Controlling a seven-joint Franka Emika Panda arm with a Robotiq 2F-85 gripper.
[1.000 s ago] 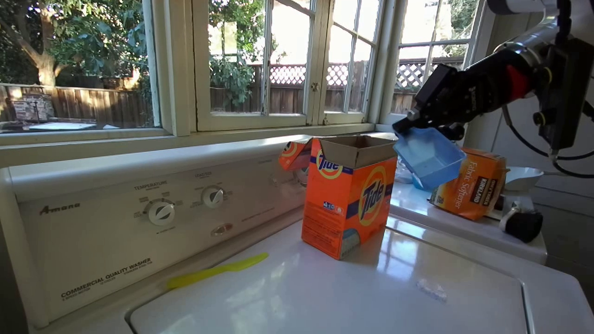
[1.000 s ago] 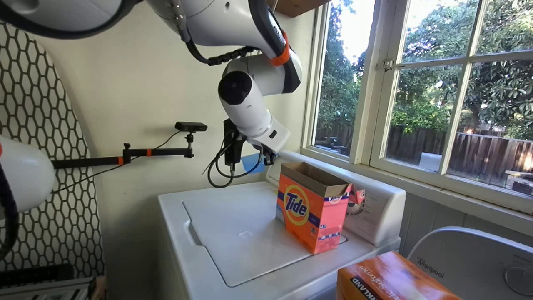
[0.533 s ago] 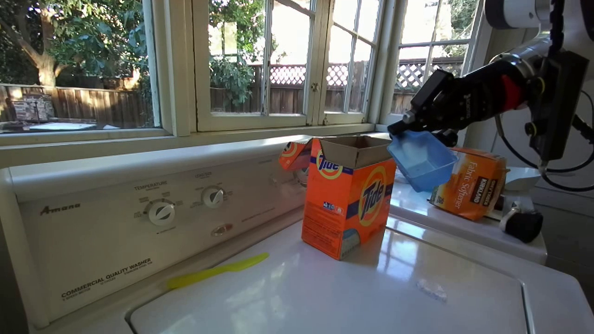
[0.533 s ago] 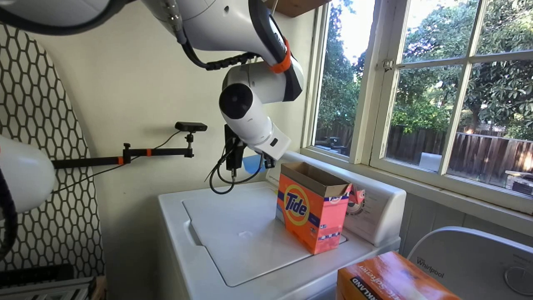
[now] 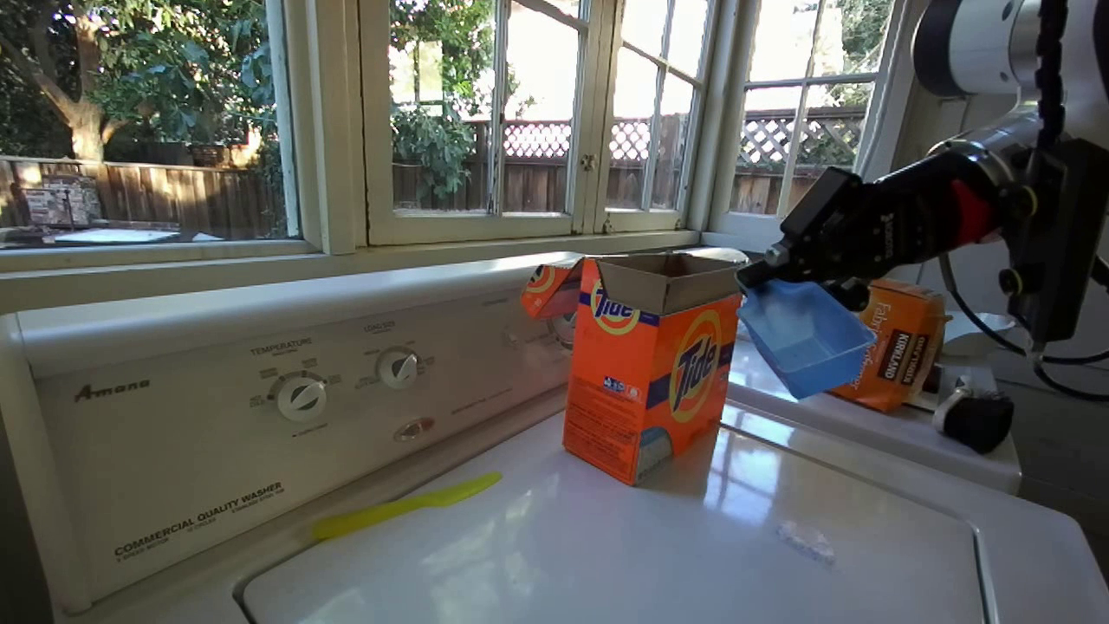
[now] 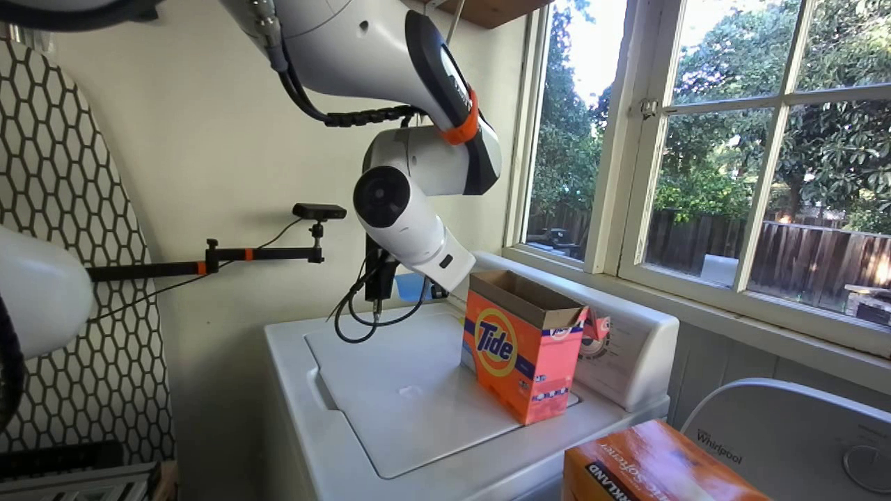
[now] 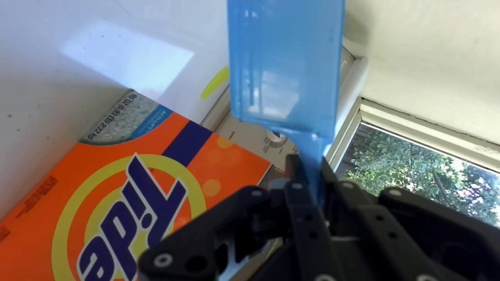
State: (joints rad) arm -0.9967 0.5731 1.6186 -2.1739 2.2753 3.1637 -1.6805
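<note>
My gripper (image 5: 759, 272) is shut on the handle of a translucent blue scoop (image 5: 807, 340). In the wrist view the fingers (image 7: 311, 168) pinch the narrow handle, and the scoop's cup (image 7: 285, 62) extends beyond them. The cup hangs tilted in the air beside an open orange Tide box (image 5: 650, 381). The box stands upright on the white washer lid (image 6: 390, 369), its top flap folded out. The Tide box also fills the lower left of the wrist view (image 7: 129, 203). In an exterior view the scoop (image 6: 412, 286) shows only partly behind the arm. The scoop looks empty.
A yellow-green spatula-like tool (image 5: 407, 507) lies by the washer's control panel (image 5: 260, 407). A small white powder patch (image 5: 806, 542) is on the lid. An orange Kirkland fabric softener box (image 5: 897, 355) and a black object (image 5: 977, 422) sit on the neighbouring machine. Windows line the back.
The gripper and scoop have moved down beside the Tide box, shifting slightly left and then back right in an exterior view. The scoop has stayed in the grip. The boxes have not moved.
</note>
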